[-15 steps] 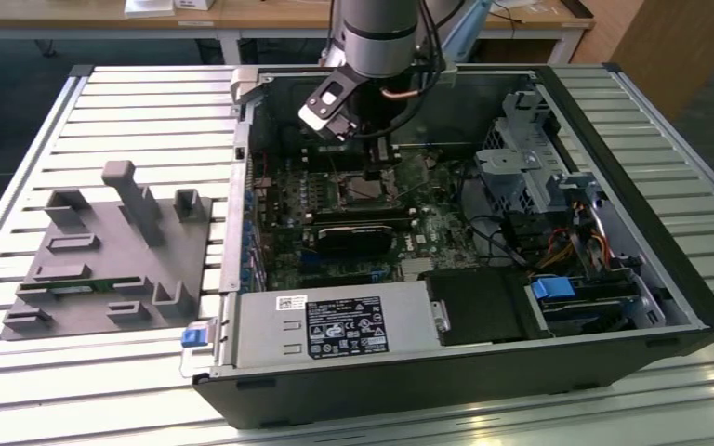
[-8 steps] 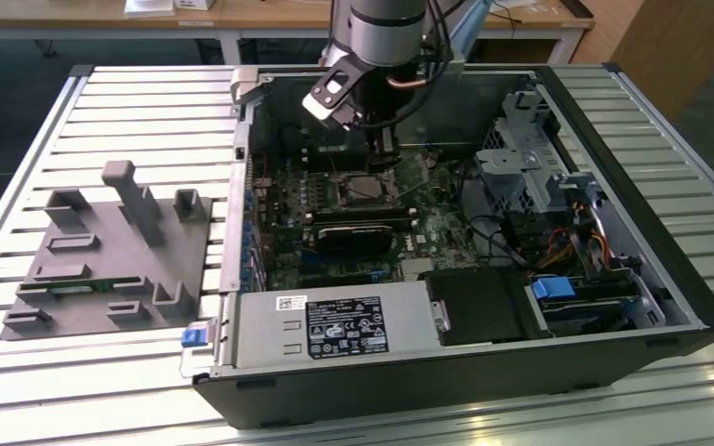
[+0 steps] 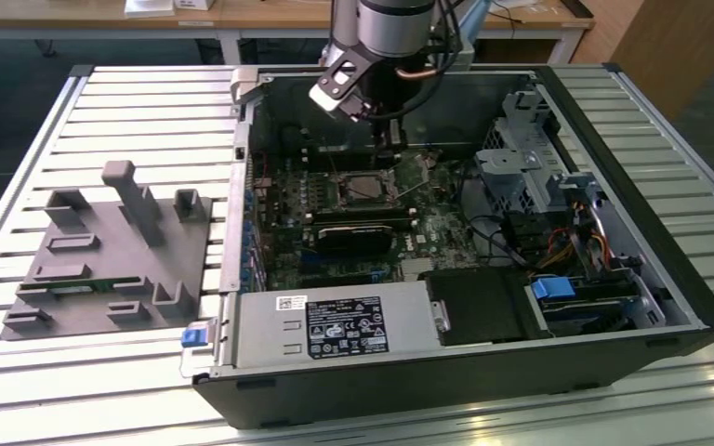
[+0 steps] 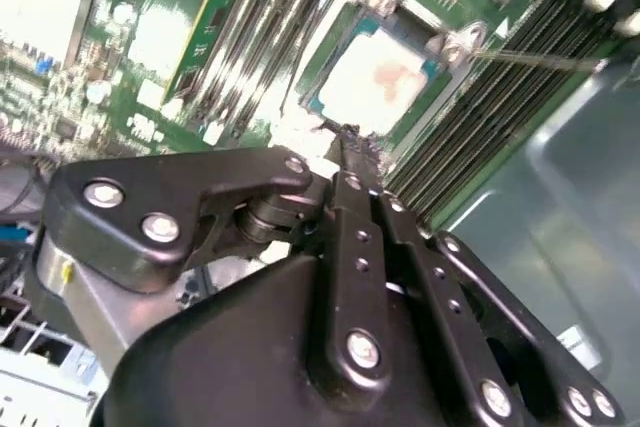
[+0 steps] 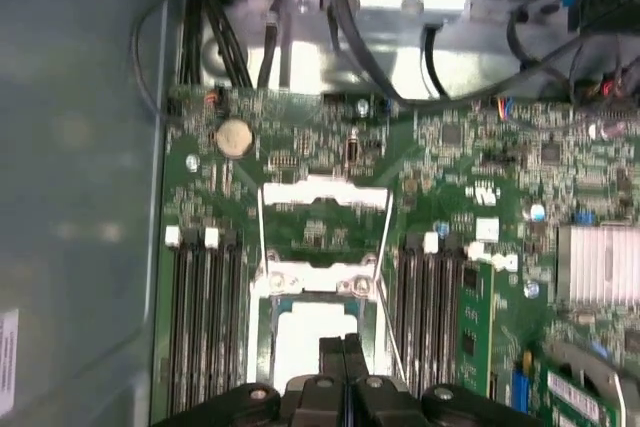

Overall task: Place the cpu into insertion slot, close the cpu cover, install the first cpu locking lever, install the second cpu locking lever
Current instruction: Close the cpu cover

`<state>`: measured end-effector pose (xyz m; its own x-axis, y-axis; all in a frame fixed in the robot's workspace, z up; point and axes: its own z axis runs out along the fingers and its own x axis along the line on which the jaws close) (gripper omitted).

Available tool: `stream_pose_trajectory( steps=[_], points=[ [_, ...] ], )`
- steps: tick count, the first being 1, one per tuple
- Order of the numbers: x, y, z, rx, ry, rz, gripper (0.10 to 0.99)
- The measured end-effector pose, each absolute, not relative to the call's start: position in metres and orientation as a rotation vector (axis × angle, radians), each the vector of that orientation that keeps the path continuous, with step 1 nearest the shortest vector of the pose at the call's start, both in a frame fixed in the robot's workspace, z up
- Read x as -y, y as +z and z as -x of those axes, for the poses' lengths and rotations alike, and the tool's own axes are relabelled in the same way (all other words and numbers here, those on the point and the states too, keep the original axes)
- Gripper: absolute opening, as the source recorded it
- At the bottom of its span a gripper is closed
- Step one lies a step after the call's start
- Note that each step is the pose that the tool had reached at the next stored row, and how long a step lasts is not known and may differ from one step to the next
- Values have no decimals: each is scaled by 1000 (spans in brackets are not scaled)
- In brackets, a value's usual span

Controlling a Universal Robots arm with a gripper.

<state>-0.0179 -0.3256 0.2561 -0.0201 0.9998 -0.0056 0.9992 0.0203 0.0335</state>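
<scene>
The cpu [image 4: 385,77], a silvery-beige square chip, lies in the insertion slot [image 5: 268,332] on the green motherboard. In the first wrist view the cpu cover [image 5: 322,190], a thin silver frame with a window, is swung open, away from the slot beyond its hinge. Thin wire levers [image 5: 386,232] run beside the frame, unlatched. My gripper [image 4: 345,132] hangs just above the slot's edge, its black fingers pressed together with nothing between them. The exterior view has the gripper [image 3: 389,141] inside the open computer case, over the insertion slot [image 3: 363,186].
Black memory slots [image 5: 205,317] flank the socket on both sides. A black block [image 3: 354,237] and a grey power supply box [image 3: 332,325] lie nearer the case front. Drive cages and cables [image 3: 543,186] fill the exterior view's right. A grey fixture [image 3: 109,251] stands on the slatted table.
</scene>
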Motion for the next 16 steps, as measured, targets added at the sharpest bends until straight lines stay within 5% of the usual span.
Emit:
stream_pose_trajectory(
  steps=[16],
  points=[
    [325,256,-25,-2227,37,-2183,106]
  ],
)
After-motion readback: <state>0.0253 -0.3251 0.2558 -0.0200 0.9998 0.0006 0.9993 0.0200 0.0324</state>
